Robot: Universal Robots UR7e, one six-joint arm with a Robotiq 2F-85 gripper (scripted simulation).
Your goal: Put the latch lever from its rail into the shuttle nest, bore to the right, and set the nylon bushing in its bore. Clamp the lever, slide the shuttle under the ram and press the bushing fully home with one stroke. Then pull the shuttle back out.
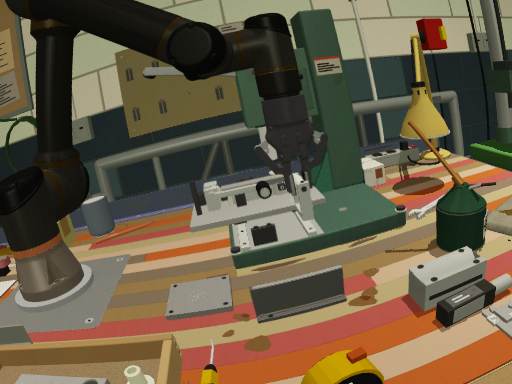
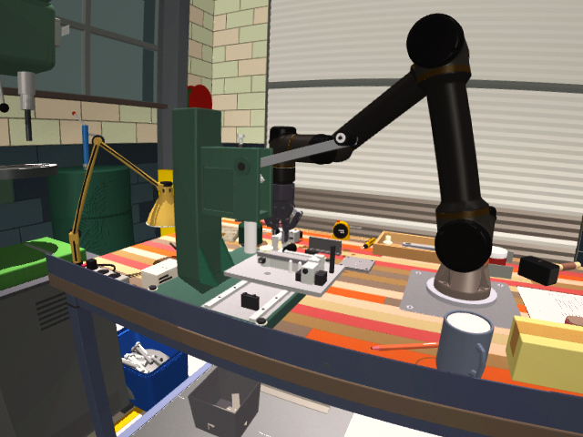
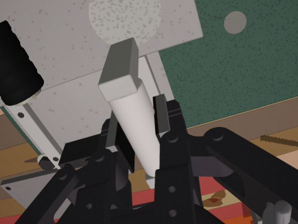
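Note:
My gripper [image 1: 295,180] [image 2: 282,234] [image 3: 140,130] hangs over the near right corner of the grey shuttle plate [image 1: 250,210] [image 2: 287,275]. The shuttle's white pull handle [image 3: 136,125] [image 1: 303,192], a round bar on a square grey post, is clamped between my fingers. The shuttle sits on its rails [image 1: 245,235] in front of the green press [image 1: 320,100] [image 2: 207,197]. The latch lever [image 1: 250,192] lies on the shuttle under a black knob [image 1: 263,189] [image 3: 17,75]. The white ram [image 2: 250,237] hangs below the press head. The bushing is hidden from me.
The press column rises just behind my wrist. A black stop block [image 1: 264,233] sits between the rails. An empty grey rail stand [image 1: 298,294], a flat plate [image 1: 200,296], a green oil can [image 1: 460,220] and a wooden tray [image 2: 405,244] stand around on the striped bench.

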